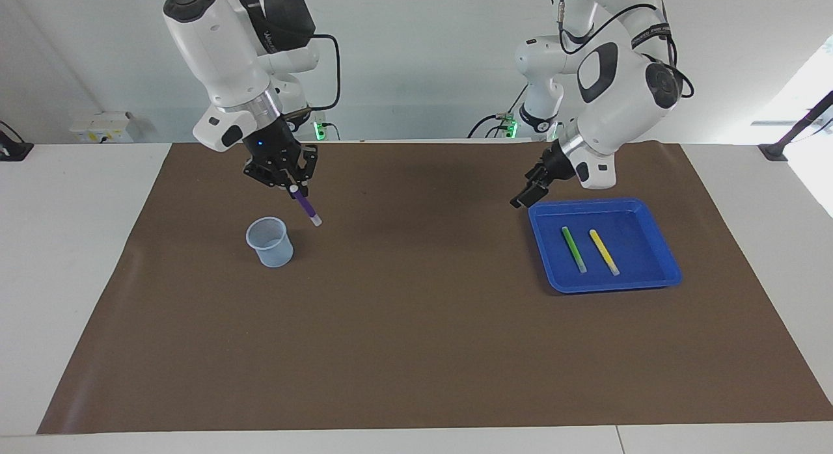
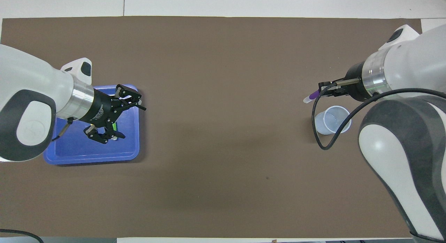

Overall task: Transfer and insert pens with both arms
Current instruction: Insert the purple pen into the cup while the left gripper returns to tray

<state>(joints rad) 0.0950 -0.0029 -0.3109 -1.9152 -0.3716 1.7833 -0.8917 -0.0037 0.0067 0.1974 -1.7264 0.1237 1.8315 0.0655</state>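
Observation:
My right gripper is shut on the purple pen, which hangs tilted with its pale tip down, over the mat beside the clear plastic cup. In the overhead view the right gripper holds the purple pen just off the cup's rim. The green pen and the yellow pen lie side by side in the blue tray. My left gripper is open and empty, up over the middle of the tray's inner edge. In the overhead view the left gripper covers most of both pens in the tray.
A brown mat covers the white table. The cup stands toward the right arm's end, the tray toward the left arm's end. Small units with green lights stand at the table's robot-side edge.

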